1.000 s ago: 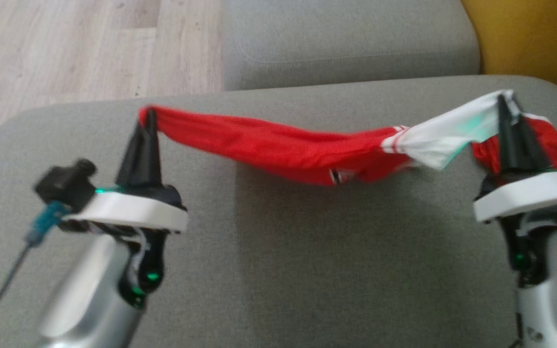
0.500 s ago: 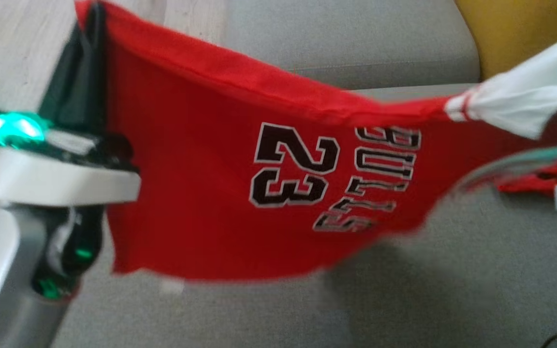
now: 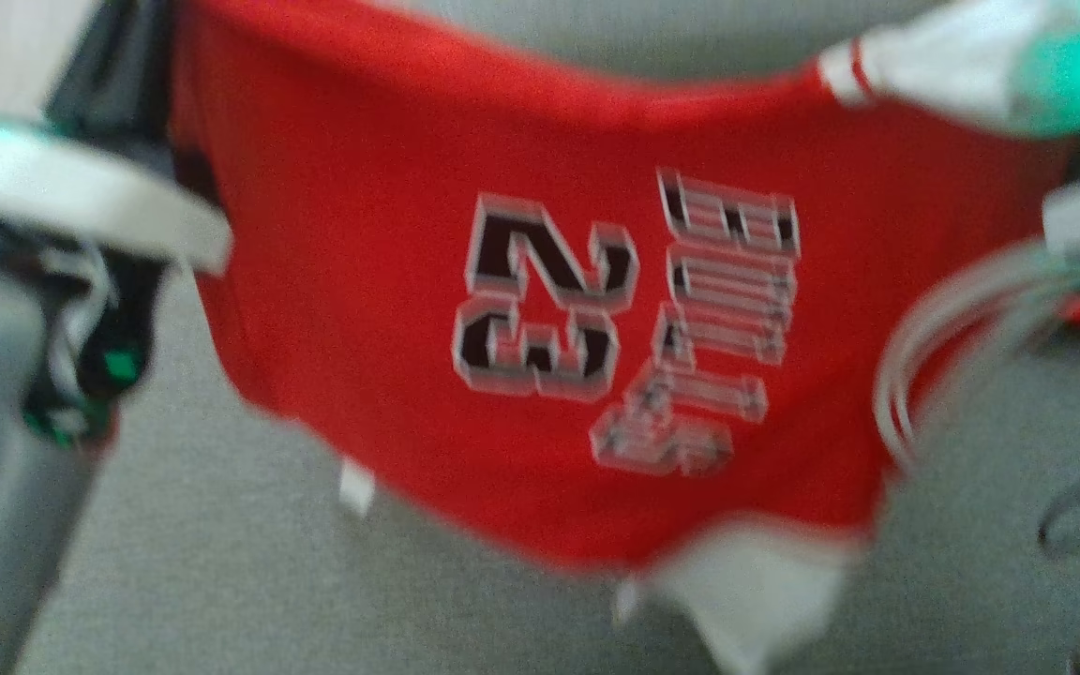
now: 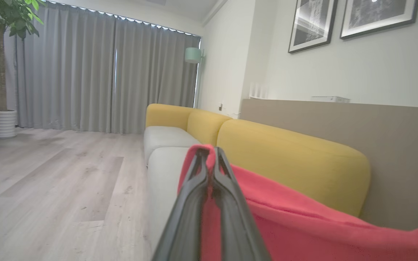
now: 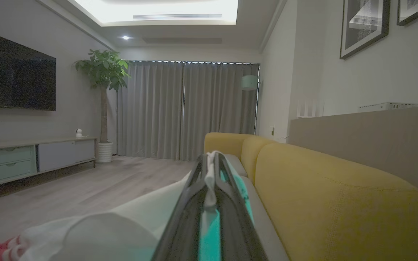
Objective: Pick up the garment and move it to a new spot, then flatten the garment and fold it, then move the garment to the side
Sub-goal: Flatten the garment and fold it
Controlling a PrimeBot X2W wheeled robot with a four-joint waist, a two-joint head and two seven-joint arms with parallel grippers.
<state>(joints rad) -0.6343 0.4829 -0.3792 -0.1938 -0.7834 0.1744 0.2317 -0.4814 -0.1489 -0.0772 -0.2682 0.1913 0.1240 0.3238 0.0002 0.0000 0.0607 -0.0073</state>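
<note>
The red jersey (image 3: 540, 375) is hanging in the air above the grey sofa seat (image 3: 221, 581), stretched out btw. both arms & covering most of the seat in the head view. The left gripper (image 4: 209, 154) is pinching the red edge, its fingers pressed together on the cloth. The right gripper (image 5: 212, 157) is squeezing the white sleeve (image 3: 952, 66) the same way, w/ white fabric poking out btw. the tips. A white panel (image 3: 746, 600) is dangling at the jersey's lower edge & a small white tag (image 3: 355, 487) is sticking out near the lower left. Pale neckline trim is curving along the jersey's right side. A black number (image 3: 545, 300) w/ white outline is reading "23", turned sideways; the word beside it is too smeared to read. In the wrist views the yellow sofa back (image 4: 289, 159) is running along the wall, framed pics (image 4: 314, 21) are hanging above it & grey curtains (image 4: 103, 72) are closing off the far end. A potted plant (image 5: 102, 72) is standing by a low cabinet (image 5: 31, 156), a dark TV (image 5: 13, 72) is hanging over it, & wood floor (image 4: 49, 181) is stretching out beside the sofa.
</note>
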